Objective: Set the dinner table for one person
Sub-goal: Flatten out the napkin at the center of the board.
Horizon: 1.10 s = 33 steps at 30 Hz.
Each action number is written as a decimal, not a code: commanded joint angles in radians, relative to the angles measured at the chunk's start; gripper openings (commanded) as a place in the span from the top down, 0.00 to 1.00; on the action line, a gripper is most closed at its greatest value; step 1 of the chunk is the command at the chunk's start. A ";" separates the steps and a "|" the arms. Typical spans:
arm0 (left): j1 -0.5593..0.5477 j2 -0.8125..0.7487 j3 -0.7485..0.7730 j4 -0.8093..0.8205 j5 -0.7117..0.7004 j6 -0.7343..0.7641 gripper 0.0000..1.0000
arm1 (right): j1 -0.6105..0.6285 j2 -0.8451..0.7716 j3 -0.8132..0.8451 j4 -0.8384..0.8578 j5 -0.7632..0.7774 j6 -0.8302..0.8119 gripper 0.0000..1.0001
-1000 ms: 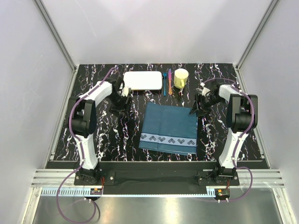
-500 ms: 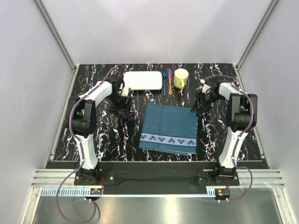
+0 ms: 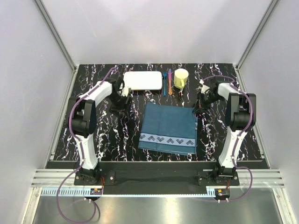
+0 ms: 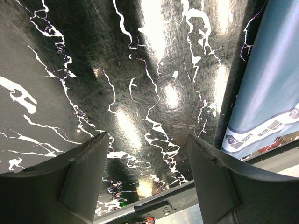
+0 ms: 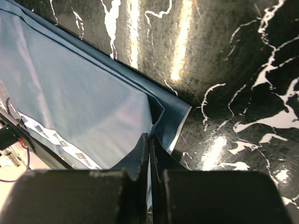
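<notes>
Right wrist: right fingers (image 5: 139,161) clenched on placemat (image 5: 84,102) edge; left wrist: left fingers (image 4: 86,172) released over dinner table (image 4: 154,70).

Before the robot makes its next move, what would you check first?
1. Right gripper shut on the placemat corner: ok.
2. Placemat lying flat: not ok, it is wrinkled beside the grip.
3. Left gripper open, holding nothing, above the bare dinner table: ok.
4. White plate and yellow cup off the placemat: ok.
5. Grip firm enough for dragging: cannot tell.
</notes>
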 commanded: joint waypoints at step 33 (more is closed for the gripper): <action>-0.001 -0.047 0.090 -0.048 -0.058 0.086 0.30 | 0.208 -0.104 0.290 -0.403 -0.129 -0.148 1.00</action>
